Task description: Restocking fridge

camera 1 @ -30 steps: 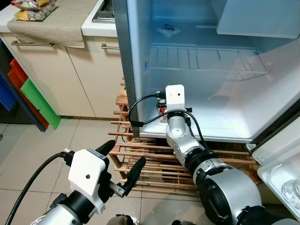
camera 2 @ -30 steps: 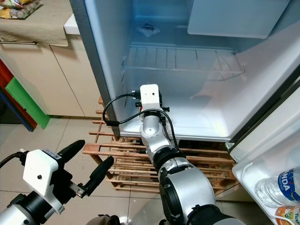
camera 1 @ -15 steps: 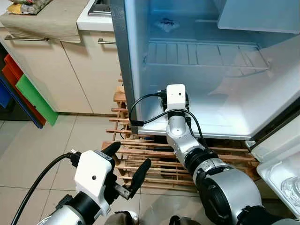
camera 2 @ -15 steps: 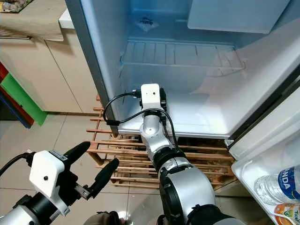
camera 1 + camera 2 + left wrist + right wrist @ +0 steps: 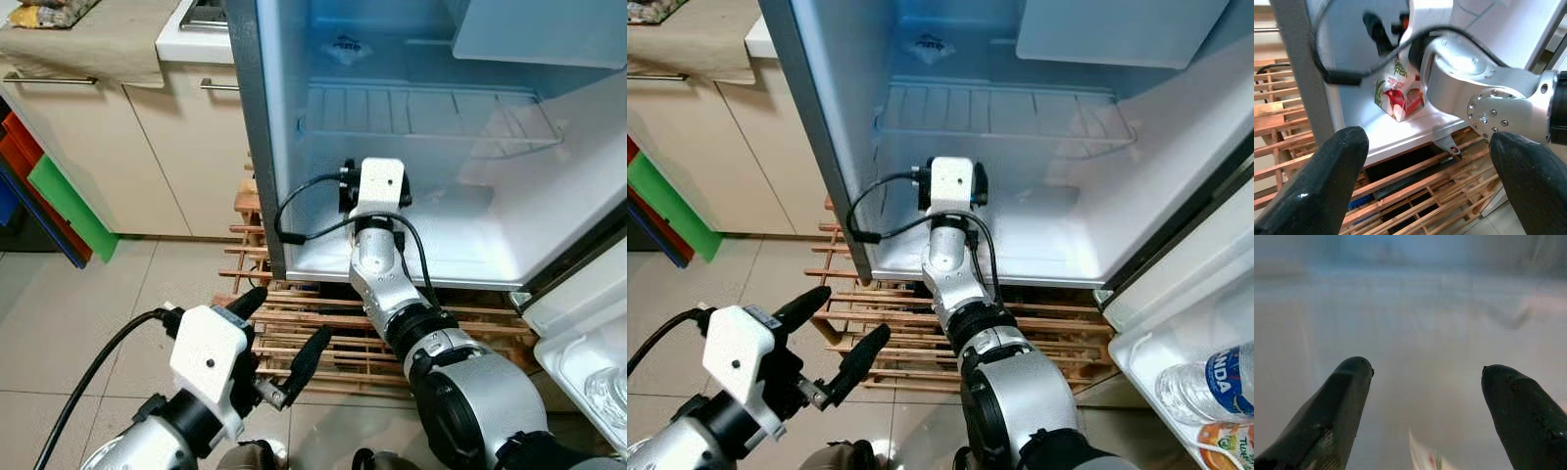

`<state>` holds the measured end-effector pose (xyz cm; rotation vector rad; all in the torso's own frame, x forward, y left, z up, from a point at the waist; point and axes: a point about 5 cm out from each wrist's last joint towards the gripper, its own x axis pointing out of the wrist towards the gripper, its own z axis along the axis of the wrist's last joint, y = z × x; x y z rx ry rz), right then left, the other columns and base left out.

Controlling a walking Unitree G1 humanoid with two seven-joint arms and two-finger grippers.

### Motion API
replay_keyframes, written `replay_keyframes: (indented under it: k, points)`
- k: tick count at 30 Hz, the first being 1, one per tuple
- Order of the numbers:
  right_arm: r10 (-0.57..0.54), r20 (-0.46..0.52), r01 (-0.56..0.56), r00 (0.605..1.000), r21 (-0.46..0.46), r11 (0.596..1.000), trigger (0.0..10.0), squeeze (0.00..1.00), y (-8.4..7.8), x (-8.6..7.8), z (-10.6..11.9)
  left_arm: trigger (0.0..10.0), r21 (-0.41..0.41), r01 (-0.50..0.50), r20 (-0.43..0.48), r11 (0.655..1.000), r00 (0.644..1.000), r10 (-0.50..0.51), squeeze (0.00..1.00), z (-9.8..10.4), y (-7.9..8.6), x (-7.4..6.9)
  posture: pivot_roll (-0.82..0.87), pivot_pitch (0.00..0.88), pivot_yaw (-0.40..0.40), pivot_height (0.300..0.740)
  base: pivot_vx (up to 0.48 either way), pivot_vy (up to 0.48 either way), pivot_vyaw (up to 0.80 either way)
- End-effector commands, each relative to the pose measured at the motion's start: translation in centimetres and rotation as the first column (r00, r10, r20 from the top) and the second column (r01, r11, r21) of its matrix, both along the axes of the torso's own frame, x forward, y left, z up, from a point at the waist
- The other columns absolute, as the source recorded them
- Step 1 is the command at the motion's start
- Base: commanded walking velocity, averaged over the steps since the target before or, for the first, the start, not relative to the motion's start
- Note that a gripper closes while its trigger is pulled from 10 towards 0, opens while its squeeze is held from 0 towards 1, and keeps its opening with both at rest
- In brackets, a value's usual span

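Two shiny silver metal arms with round joints and small screws. White boxy camera block on each wrist, black cable plugged in. Long black rounded fingers, smooth and slightly glossy.

Parted fingers above carton.

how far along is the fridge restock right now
Done: a juice carton stands on the fridge floor, beside the right end effector, which is open above it. In hand: nothing; the left end effector hangs open outside over the wooden pallet. Left: the wire shelf carries nothing.
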<state>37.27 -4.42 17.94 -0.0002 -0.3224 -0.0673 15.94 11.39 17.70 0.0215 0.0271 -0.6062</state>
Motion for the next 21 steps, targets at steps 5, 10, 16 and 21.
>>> replay_keyframes:
  k: [5, 10, 16, 21]
  points:
    - [0.063, 0.096, -0.070, 0.993, 0.069, 0.995, 10.0, 0.00, 1.8, -2.6, -0.4, 10.0, -0.017, 0.030, -0.005, 0.999, 1.000, -0.031, 0.00, -0.3, -0.4, 0.3, 0.14, 0.170, -0.016, 0.740, 0.000, 0.000, 0.00]
    - [0.104, 0.243, -0.096, 0.965, -0.042, 0.994, 10.0, 0.00, 0.0, -4.4, 0.8, 10.0, -0.024, 0.033, -0.006, 0.999, 0.999, -0.033, 0.00, -0.6, -0.4, 0.5, 0.12, 0.151, -0.026, 0.740, 0.000, 0.000, 0.00]
    - [0.029, 0.135, -0.012, 0.990, -0.124, 0.992, 10.0, 0.00, -3.6, -5.9, -2.7, 10.0, -0.041, 0.039, -0.016, 0.998, 0.999, -0.039, 0.00, -1.0, -0.5, 0.8, 0.10, 0.138, -0.030, 0.740, 0.000, 0.000, 0.00]
    - [-0.055, 0.045, 0.062, 0.997, -0.167, 0.984, 10.0, 0.00, -5.5, -6.3, -5.0, 10.0, -0.090, 0.017, -0.055, 0.996, 0.998, -0.022, 0.00, -1.4, -0.3, 1.1, 0.09, 0.152, -0.015, 0.740, 0.000, 0.000, 0.00]
